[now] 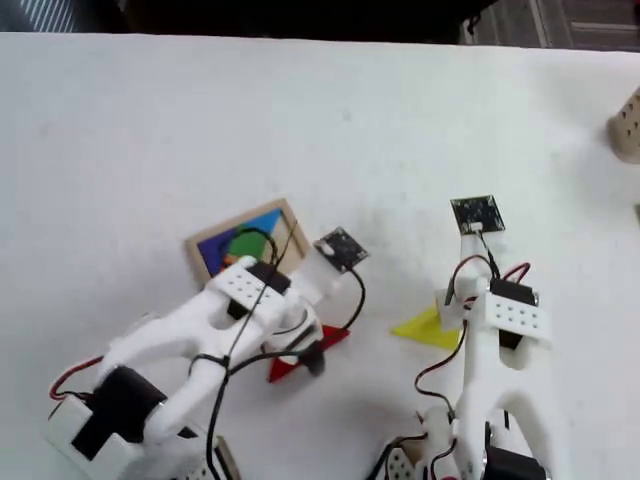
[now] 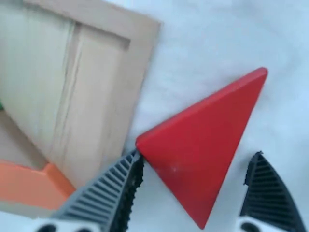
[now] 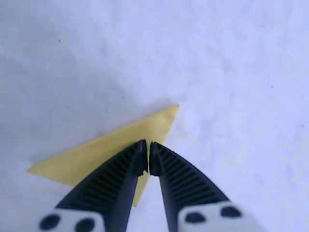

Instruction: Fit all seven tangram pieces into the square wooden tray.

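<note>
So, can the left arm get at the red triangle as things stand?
Probably yes: the left gripper is open astride the red triangle, and nothing lies over the piece.

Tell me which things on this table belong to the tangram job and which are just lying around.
Belong to the job: wooden tray; blue piece, green piece and orange piece inside it; red triangle and yellow triangle on the table.

Just lying about: perforated beige object at the high view's right edge.
</note>
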Robot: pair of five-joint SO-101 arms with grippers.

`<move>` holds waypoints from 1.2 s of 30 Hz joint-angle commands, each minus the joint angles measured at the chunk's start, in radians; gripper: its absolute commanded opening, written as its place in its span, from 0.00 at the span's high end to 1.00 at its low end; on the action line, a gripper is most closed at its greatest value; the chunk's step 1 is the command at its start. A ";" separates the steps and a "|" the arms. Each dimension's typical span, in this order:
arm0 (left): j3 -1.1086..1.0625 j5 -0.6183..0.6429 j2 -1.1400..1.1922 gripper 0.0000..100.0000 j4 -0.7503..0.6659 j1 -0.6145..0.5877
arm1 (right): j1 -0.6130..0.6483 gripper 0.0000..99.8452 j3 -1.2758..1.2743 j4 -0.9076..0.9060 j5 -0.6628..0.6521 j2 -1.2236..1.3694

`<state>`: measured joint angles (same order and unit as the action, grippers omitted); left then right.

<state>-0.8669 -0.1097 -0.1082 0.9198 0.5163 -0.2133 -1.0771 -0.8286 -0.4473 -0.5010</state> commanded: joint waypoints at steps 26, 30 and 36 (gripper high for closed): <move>-0.348 -0.209 -0.481 0.65 -0.224 0.054 | 0.044 0.98 -0.029 0.007 -0.078 -0.022; -0.348 -0.213 -0.481 0.65 -0.226 0.058 | 0.044 0.98 -0.029 0.005 -0.078 -0.022; -0.350 -0.310 -0.481 0.64 -0.226 0.062 | 0.048 0.98 -0.031 -0.024 -0.069 -0.018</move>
<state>-1.2213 -0.3813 -0.5593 0.7158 0.5516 -0.1765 -1.1124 -0.8362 -0.5071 -0.5010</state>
